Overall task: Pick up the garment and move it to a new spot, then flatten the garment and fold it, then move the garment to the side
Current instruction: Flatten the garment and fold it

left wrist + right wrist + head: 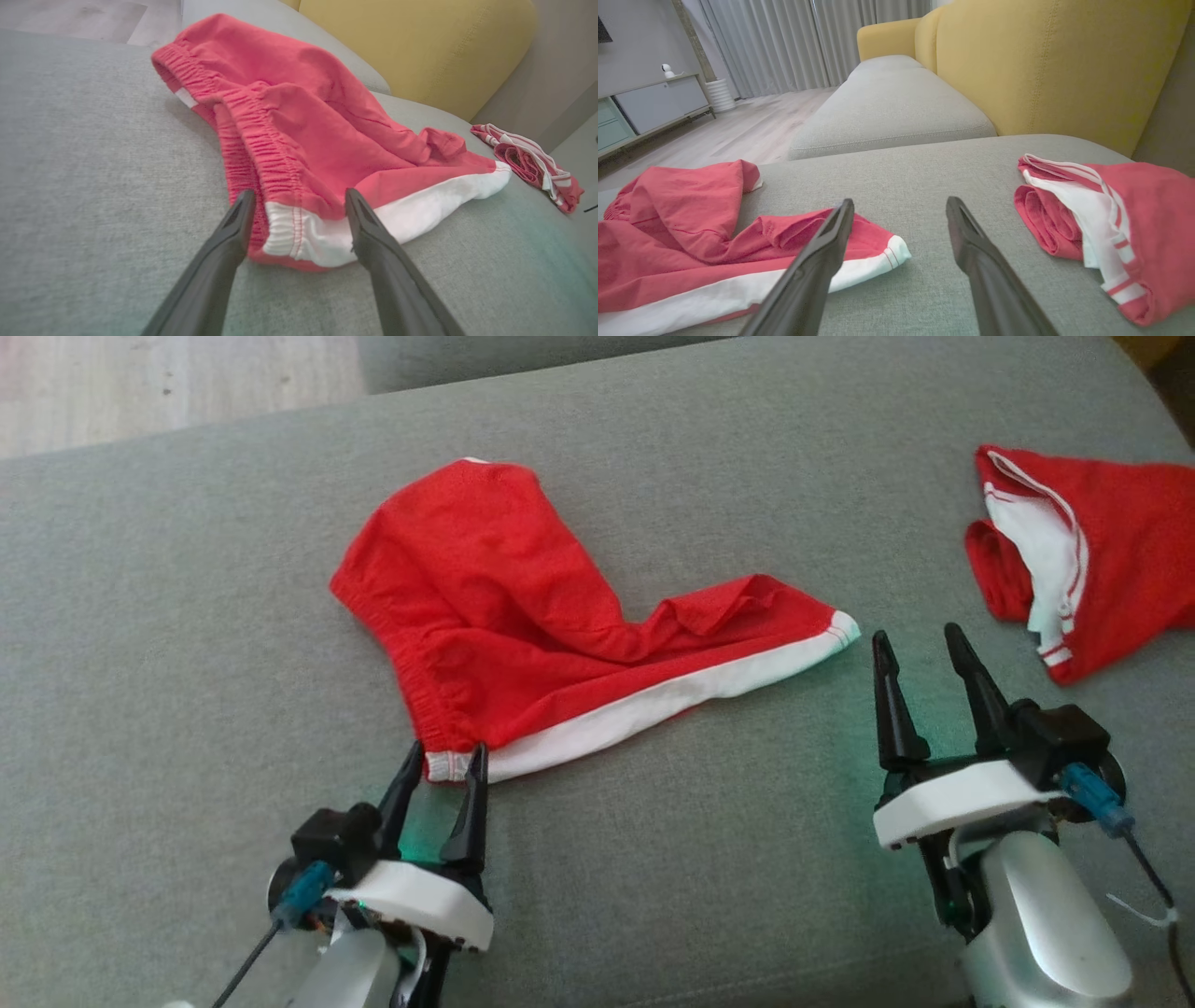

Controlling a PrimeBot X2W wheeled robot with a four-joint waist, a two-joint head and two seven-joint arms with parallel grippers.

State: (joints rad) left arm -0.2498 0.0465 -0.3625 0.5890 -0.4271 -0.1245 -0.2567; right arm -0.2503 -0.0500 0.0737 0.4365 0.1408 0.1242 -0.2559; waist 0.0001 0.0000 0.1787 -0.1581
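Red shorts (pixel 523 607) with a white side stripe and an elastic waistband lie rumpled on the grey sofa cushion (pixel 187 663). My left gripper (pixel 446 762) is open, its two fingers on either side of the white waistband corner (pixel 299 233) at the shorts' near end. The shorts (pixel 303 121) spread away beyond the fingertips. My right gripper (pixel 920 646) is open over bare cushion, just right of the leg hem (pixel 892 249) and apart from it. The shorts (pixel 691 233) show at the left of the right wrist view.
A second red and white garment (pixel 1092 551) lies bunched at the right end of the cushion, also seen as a folded bundle (pixel 1111 224) beside my right fingers. A yellow backrest (pixel 1055 65) rises behind. Wooden floor (pixel 140 383) lies beyond the far edge.
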